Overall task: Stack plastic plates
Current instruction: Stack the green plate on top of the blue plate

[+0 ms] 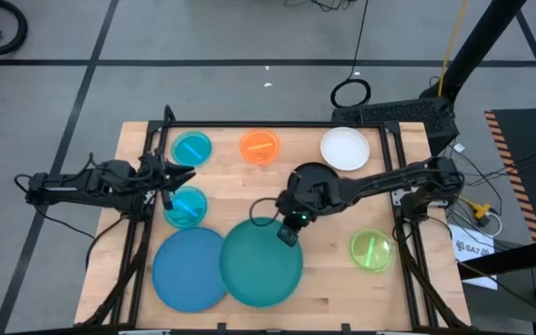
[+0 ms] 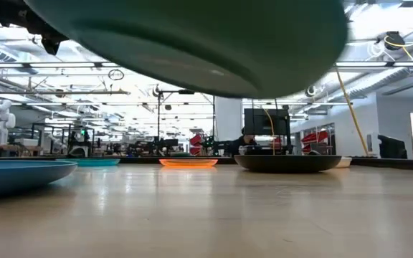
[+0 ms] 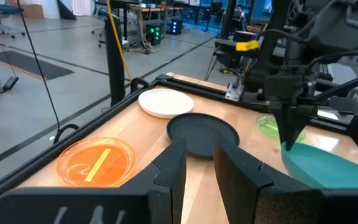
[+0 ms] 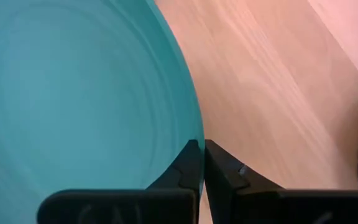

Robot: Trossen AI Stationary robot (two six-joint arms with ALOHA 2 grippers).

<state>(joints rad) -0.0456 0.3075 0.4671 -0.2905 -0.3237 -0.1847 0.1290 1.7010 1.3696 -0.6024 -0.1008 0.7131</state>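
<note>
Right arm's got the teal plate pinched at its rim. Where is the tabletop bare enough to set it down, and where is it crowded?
Bare wood lies between the black plate, the white plate and the lime green plate. The left side is crowded: the blue plate, two cyan plates and the left gripper. The right gripper holds the teal plate lifted, overlapping the blue one.

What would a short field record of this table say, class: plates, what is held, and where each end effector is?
held: teal plate, lifted off the table, rim pinched by right end effector
beside it: blue plate, flat on table
far row: cyan plate, orange plate, white plate
middle: black plate
right side: lime plate
left end effector: above second cyan plate, part open, empty
</note>
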